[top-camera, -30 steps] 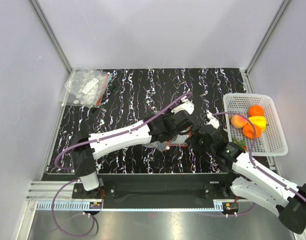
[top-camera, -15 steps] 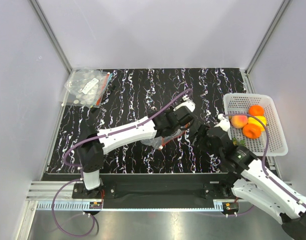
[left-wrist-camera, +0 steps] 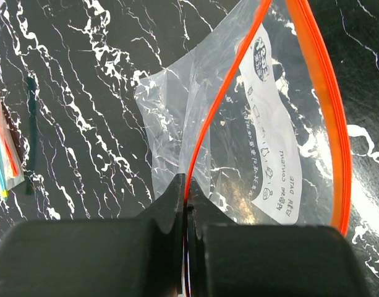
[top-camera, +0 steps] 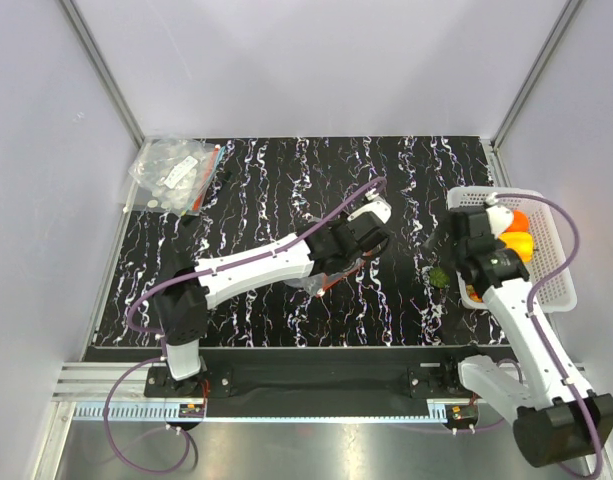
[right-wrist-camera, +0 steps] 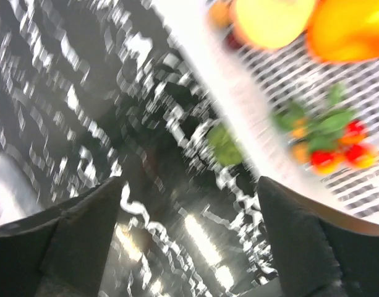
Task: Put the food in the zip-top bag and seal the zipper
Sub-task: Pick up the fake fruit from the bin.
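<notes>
Zipper [left-wrist-camera: 223,99] betw. L jaws, seemingly.

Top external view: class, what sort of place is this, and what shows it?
Probably a robotics lab test cell, not a kitchen: two white robot arms, left and right, bolted to a metal rail; grey panel walls enclosing a black marbled table; round orange and yellow fruits in a white plastic basket.

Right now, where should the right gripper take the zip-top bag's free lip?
Likely the free zipper strip, mid-length, one finger inside the mouth, from the side opposite the left gripper. It pinches the other strip, so the zip-top bag bows open.
</notes>
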Action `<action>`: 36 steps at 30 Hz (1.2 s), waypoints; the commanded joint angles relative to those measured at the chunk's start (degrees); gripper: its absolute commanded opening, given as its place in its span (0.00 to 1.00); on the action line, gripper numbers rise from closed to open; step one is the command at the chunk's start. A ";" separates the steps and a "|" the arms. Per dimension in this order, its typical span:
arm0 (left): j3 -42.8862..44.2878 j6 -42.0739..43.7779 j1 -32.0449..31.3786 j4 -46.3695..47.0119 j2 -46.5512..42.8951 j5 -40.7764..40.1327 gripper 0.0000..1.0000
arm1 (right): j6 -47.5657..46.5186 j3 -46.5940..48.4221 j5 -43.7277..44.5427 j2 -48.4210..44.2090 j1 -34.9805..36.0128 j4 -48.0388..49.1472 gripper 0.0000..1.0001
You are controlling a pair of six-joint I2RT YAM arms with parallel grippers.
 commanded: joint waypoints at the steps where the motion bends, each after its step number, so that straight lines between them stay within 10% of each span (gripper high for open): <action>1: -0.01 0.87 -0.10 2.48 -3.43 -2.49 0.00 | -6.26 5.54 -2.97 1.56 -6.75 1.40 0.99; 14: 0.43 0.95 -0.19 1.42 -4.49 -3.20 0.00 | -4.42 5.91 -15.34 16.94 -30.49 12.11 1.00; 36: -1.68 1.30 -0.54 3.27 -5.02 -1.61 0.00 | 1.91 17.77 -6.92 43.22 -31.64 16.34 1.00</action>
